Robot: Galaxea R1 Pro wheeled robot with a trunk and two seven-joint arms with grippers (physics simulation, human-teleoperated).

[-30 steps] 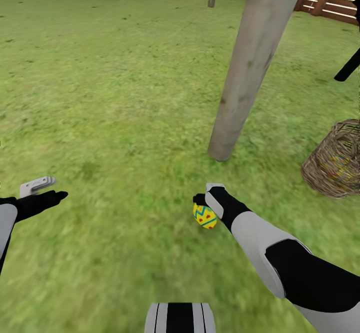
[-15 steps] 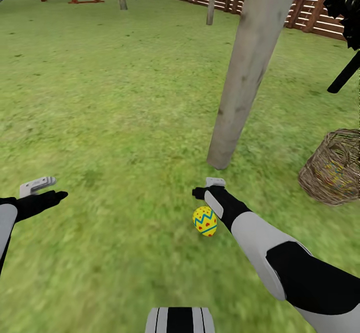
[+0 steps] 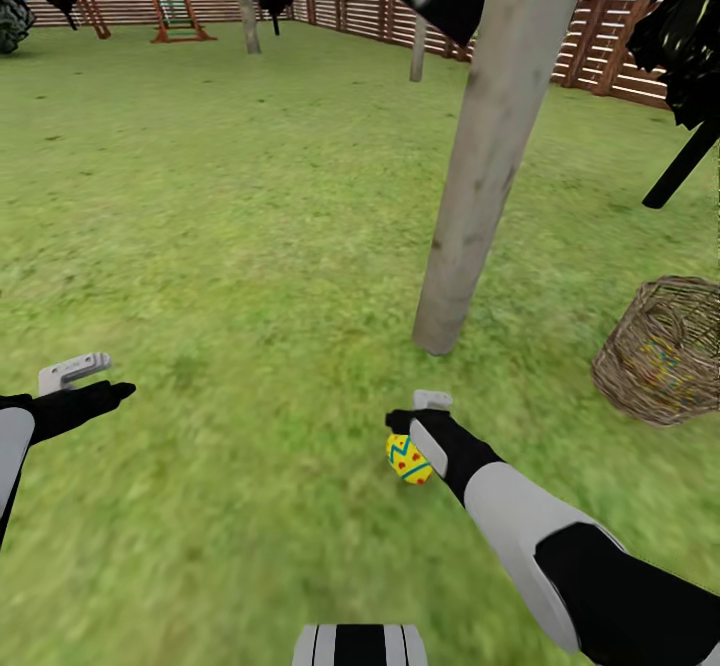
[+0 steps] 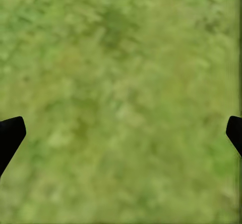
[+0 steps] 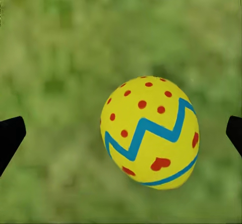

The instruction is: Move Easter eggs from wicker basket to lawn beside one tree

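Easter egg [image 5: 149, 132] lies on lawn [image 3: 250, 196] under right gripper [image 3: 418, 424], jaws wide, empty; tree [image 3: 480, 166] at 12 o'clock. Risk: egg rolls if nudged. Left gripper [image 3: 85, 378] wide, empty.

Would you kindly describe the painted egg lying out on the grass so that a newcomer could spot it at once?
Start at the leaning pale grey tree trunk in the mottled green lawn. Just in front of its base, beside the right end effector, lies a yellow egg. Its blue zigzag band and red dots set it apart from the woven brown wicker basket standing upright farther right.
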